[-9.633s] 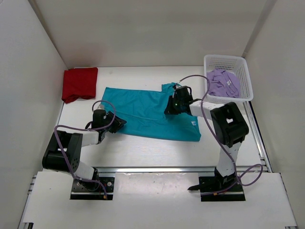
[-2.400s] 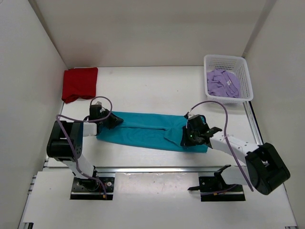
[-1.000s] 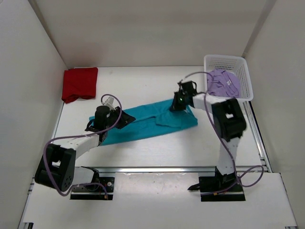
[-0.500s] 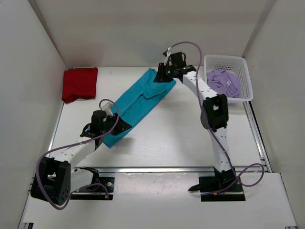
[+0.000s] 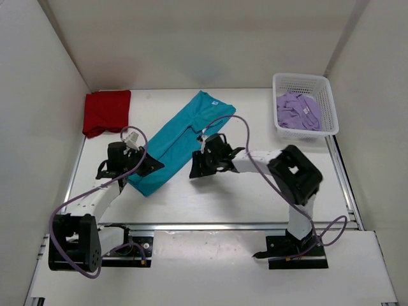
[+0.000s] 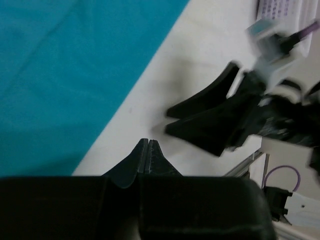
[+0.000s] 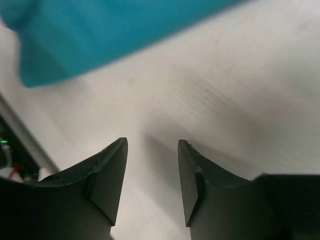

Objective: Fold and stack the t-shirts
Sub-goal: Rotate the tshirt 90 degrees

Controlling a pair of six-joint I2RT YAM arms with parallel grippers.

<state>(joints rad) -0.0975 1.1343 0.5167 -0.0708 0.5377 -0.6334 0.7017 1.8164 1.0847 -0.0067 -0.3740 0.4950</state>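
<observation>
The teal blue t-shirt [image 5: 178,140], folded into a long strip, lies diagonally across the table's middle. Its cloth fills the upper left of the left wrist view [image 6: 65,75] and the top of the right wrist view [image 7: 115,30]. My left gripper [image 5: 158,167] is shut and empty over the strip, near its front left end. My right gripper [image 5: 194,171] faces it from the right, open and empty above the table [image 7: 152,145]. The dark red t-shirt [image 5: 106,111] lies folded at the back left. The lavender t-shirt [image 5: 298,111] sits crumpled in the basket.
A white lattice basket [image 5: 305,81] stands at the back right. White walls enclose the table on three sides. An aluminium rail [image 5: 210,225] runs along the near edge. The right gripper's fingers [image 6: 210,125] show blurred in the left wrist view.
The right gripper carried the teal shirt's end to the back, let go, opened and swung to the near middle. The left gripper shut, empty. The shirt now lies diagonally.
</observation>
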